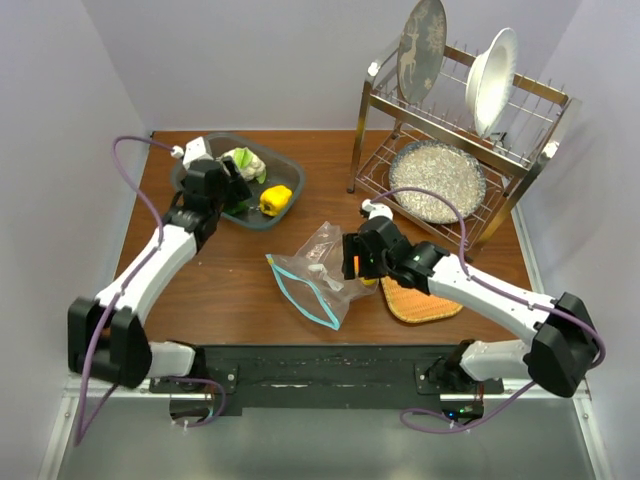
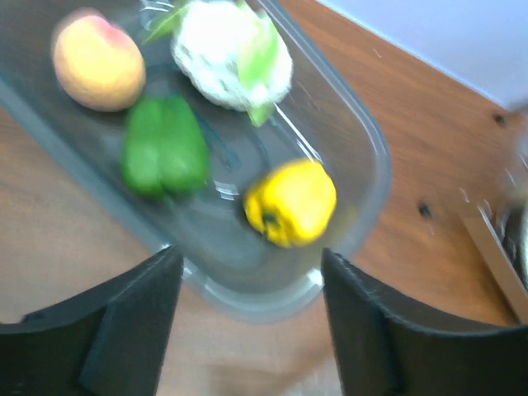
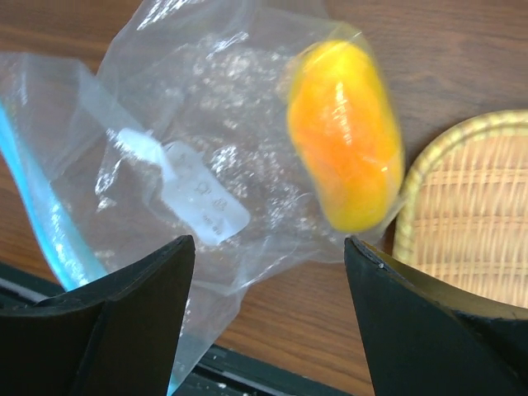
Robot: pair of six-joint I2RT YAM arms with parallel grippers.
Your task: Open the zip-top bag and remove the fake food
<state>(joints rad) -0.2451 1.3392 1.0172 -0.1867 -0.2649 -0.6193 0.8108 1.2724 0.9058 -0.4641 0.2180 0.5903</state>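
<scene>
The clear zip-top bag [image 1: 312, 272] lies on the table's middle, its teal zip strip [image 1: 300, 296] gaping toward the front; it also shows in the right wrist view [image 3: 190, 165] with its white label [image 3: 202, 202]. An orange piece [image 3: 346, 148] still sits inside the bag's far corner. My right gripper [image 1: 352, 262] [image 3: 268, 330] is open just above the bag. My left gripper [image 1: 232, 180] [image 2: 252, 322] is open over the near rim of a grey tray [image 2: 247, 289] [image 1: 190, 180]. The tray holds the yellow pepper [image 2: 290, 200] [image 1: 275, 200], green piece [image 2: 163, 147], peach [image 2: 97, 59] and cauliflower [image 2: 233, 51] [image 1: 243, 162].
A rectangular woven mat [image 1: 420, 300] [image 3: 470, 206] lies right of the bag, partly under my right arm. A metal dish rack [image 1: 455, 150] with plates and a speckled bowl stands at the back right. A black rail [image 1: 310, 365] runs along the table's front edge.
</scene>
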